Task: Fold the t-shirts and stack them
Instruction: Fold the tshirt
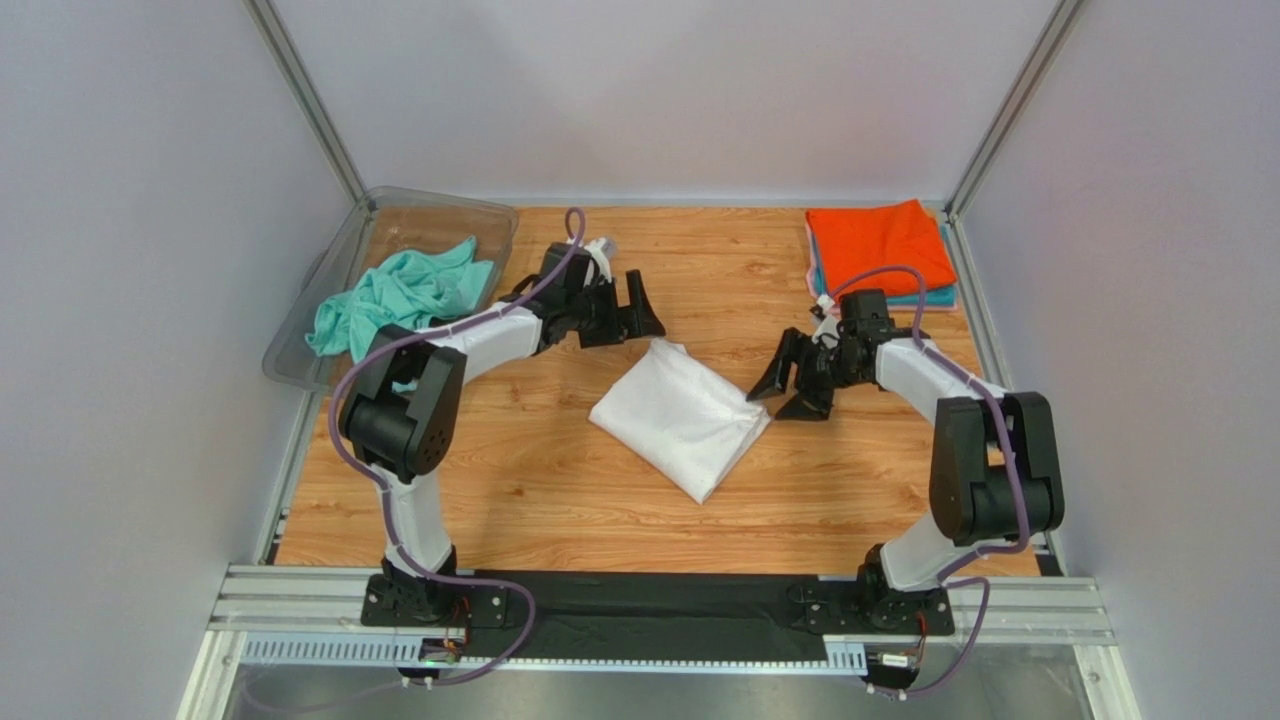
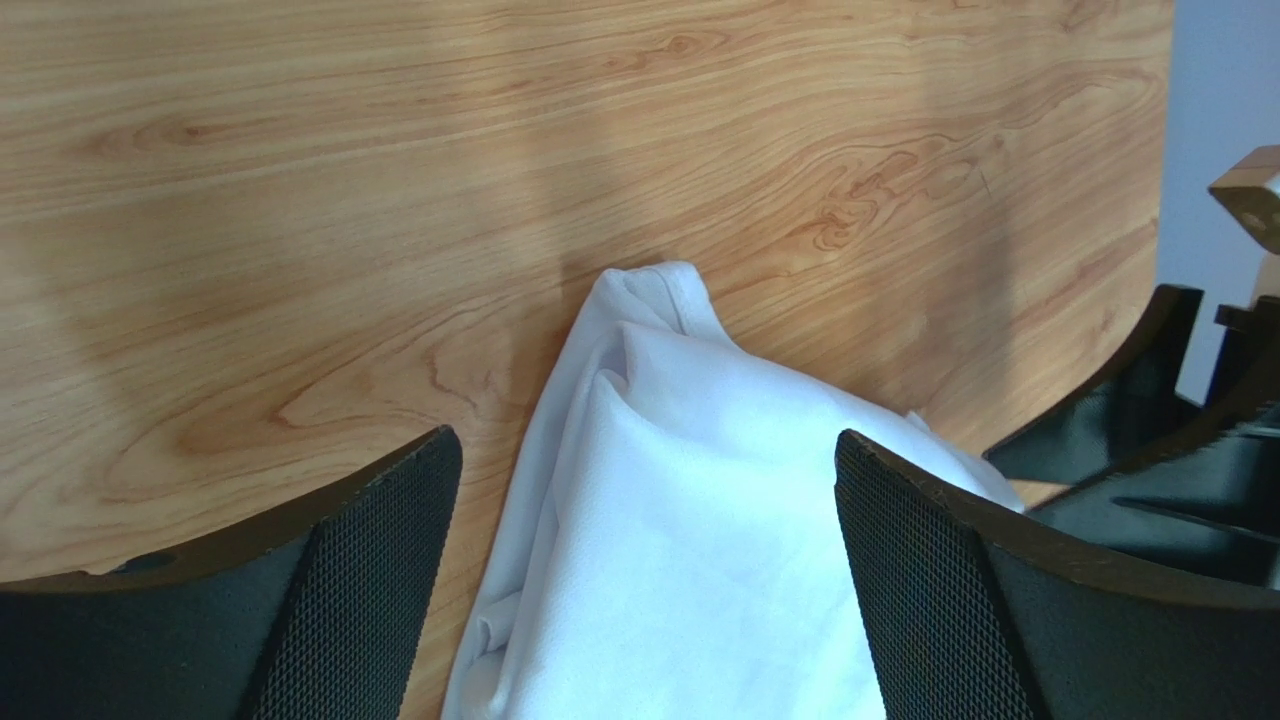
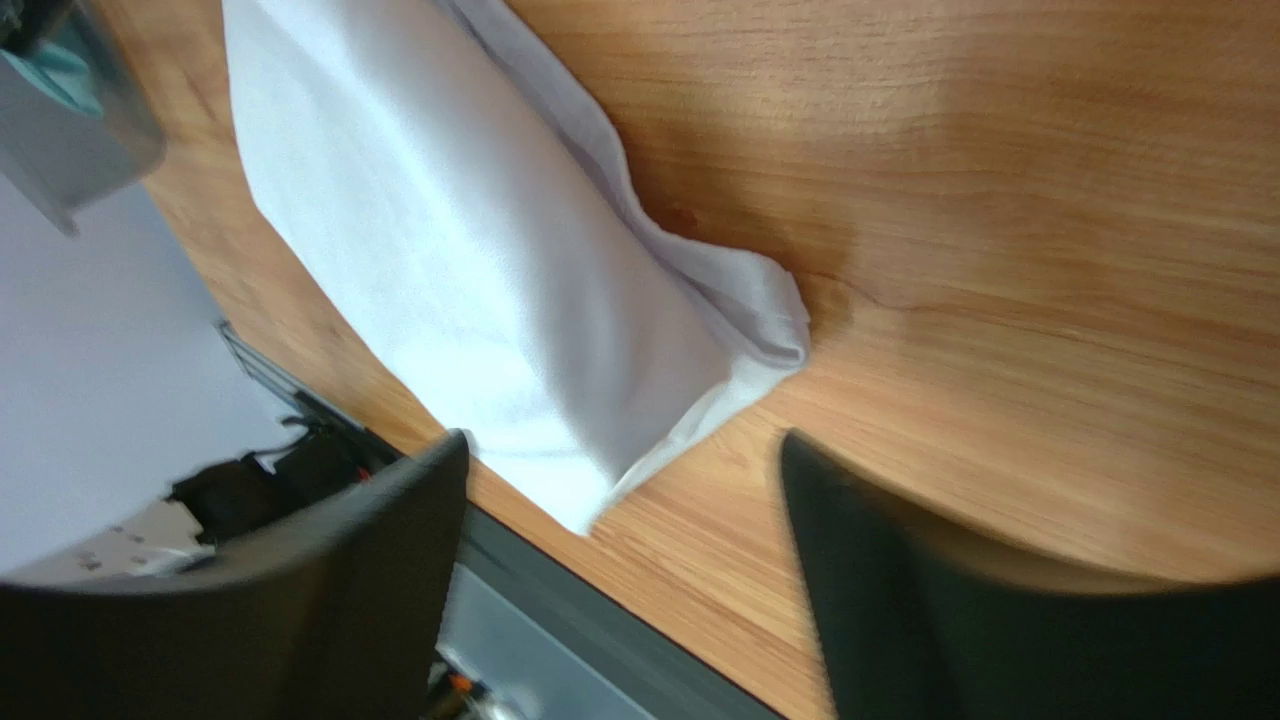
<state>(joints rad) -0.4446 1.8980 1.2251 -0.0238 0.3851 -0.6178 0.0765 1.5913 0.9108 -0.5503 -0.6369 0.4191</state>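
White cotton, soft and lightly creased, is lying folded into a rough rectangle mid-table: the white t-shirt (image 1: 679, 416). Bare wood-grain table (image 1: 526, 480) is showing on all its sides. The left gripper (image 1: 643, 308) is hovering at its far corner, jaws spread wide, gripping nothing. The right gripper (image 1: 784, 387) is hovering off its right edge, likewise wide and empty. The top view is showing the orange t-shirt (image 1: 879, 245), folded flat at the far right corner, and the mint-green t-shirt (image 1: 398, 293), crumpled in the clear tray (image 1: 436, 203).
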